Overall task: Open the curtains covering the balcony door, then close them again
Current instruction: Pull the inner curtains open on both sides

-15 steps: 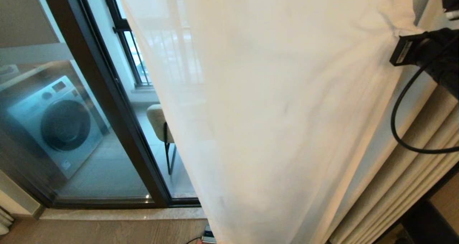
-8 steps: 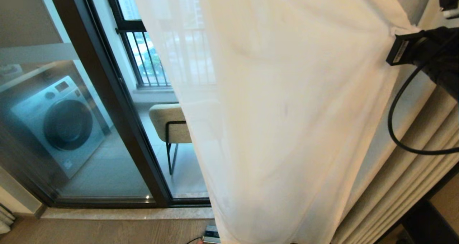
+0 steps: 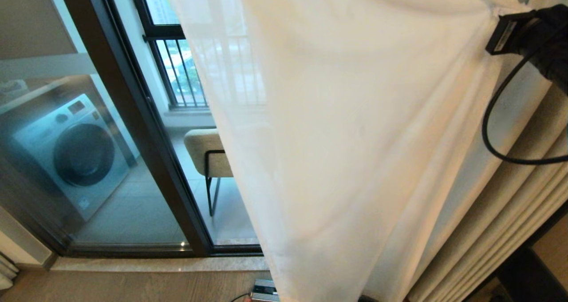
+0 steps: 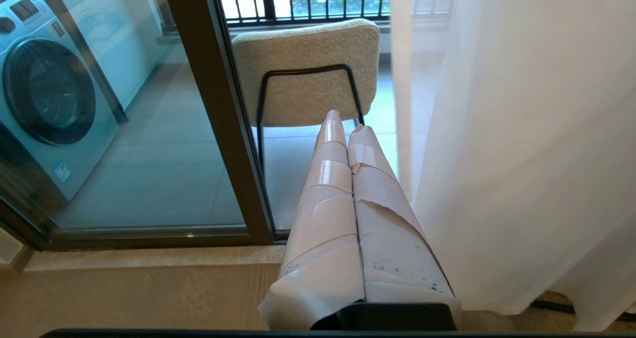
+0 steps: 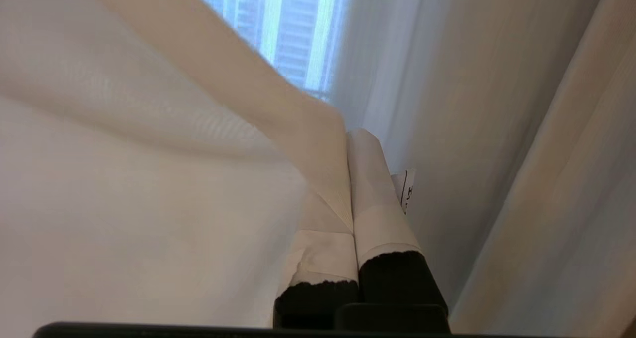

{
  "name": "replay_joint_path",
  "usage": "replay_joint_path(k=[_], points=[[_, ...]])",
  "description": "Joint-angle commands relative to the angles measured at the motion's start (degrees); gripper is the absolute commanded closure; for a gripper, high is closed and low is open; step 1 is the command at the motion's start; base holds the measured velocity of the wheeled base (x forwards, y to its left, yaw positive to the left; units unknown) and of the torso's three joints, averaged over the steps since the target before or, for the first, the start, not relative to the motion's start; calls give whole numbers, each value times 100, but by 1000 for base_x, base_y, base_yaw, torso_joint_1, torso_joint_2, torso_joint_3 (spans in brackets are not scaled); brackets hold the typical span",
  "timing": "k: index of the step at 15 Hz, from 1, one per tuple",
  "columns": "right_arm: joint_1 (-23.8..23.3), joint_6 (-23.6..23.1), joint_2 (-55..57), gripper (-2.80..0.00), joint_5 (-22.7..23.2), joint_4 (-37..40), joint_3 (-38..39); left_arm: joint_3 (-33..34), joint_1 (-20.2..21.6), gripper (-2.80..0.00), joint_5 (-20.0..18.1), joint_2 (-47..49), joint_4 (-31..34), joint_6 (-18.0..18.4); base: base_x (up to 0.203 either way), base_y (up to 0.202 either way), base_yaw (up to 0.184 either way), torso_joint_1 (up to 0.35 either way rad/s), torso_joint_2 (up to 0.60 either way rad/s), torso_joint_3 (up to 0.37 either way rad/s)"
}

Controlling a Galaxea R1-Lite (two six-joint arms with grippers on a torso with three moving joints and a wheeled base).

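Pinching the sheer panel (image 3: 355,137) of the curtains, the right gripper (image 5: 348,144) sat high at the right edge of the head view, its taped fingers (image 5: 370,189) pressed together with a fold of the thin white cloth caught between them; the cloth fanned out in taut creases from that pinch point, so the grip looked like the reason the panel hung slanted rather than straight down; the thick cream drapes (image 3: 510,213) were bunched in pleats at the far right, beside and behind the sheer, near the arm's black cable (image 3: 492,133). The balcony door (image 3: 133,129) stood uncovered on the left, dark frame and glass in plain sight; a washing machine (image 3: 71,155) and a padded chair (image 3: 204,151) showed through it, with the barred outer window (image 3: 177,71) further back; the sheer covered the middle and right of the opening. Judged from this, the step in hand was hauling the sheer sideways, opening not finished. Right arm was raised, wrist up near the top of the scene, fingers pointing into the fabric; left gripper (image 4: 343,124) hung low and idle, taped fingers closed on nothing, aimed at the door sill (image 4: 149,256) and chair, just beside the sheer's edge but apart from it.
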State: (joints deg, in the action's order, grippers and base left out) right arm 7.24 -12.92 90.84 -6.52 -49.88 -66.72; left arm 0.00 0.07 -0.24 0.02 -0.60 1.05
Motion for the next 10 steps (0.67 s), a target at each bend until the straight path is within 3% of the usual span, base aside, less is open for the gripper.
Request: replay_joint_path(k=[1,5,10], points=[[-221,39,152,0,0,138,-460,0,1,0,-2,-2,-2,1,0,0,0,0,0,0],[-1004,350,217,0,2,855,-1284,0,1,0,-2,-2,-2,1,0,0,0,0,0,0],[-2195,783,22,0,194,1577,-1646,0,1,0,-2,-2,-2,1,0,0,0,0,0,0]])
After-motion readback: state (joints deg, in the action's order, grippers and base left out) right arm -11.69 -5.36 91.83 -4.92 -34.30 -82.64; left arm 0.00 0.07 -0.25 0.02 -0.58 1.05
